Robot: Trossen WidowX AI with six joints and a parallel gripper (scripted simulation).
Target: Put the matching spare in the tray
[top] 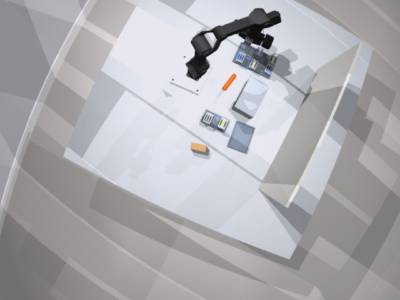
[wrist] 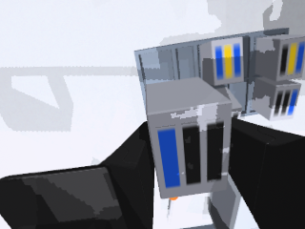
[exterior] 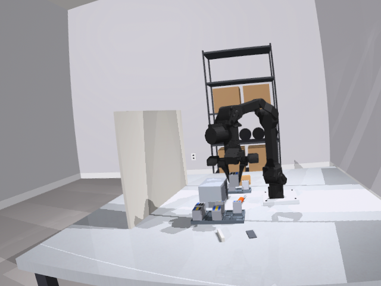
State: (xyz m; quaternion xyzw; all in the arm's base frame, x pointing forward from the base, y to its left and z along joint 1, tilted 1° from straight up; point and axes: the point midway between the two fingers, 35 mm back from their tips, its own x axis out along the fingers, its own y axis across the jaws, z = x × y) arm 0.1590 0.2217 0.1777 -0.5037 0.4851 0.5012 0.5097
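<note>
My gripper (top: 249, 39) (exterior: 234, 177) (wrist: 178, 123) is shut on a grey spare unit (exterior: 233, 182) (wrist: 193, 153) with one blue and two black stripes. It holds the unit raised above one end of the spare rack (top: 247, 47) (exterior: 218, 220) (wrist: 164, 72). Several striped spares stand in the rack, among them a blue-yellow-blue one (wrist: 229, 62) and a black-black-blue one (wrist: 286, 100). The flat blue-grey tray (top: 241, 137) is empty. A small holder (top: 215, 120) beside it carries two striped units. I cannot tell which unit is the mounted one; no back code is readable.
A grey box (top: 252, 97) (exterior: 212, 191) stands between rack and tray. An orange screwdriver (top: 229, 82) lies near the arm base. An orange block (top: 198, 147) lies past the holder. A tall cream panel (top: 303, 139) (exterior: 153, 162) stands along one side.
</note>
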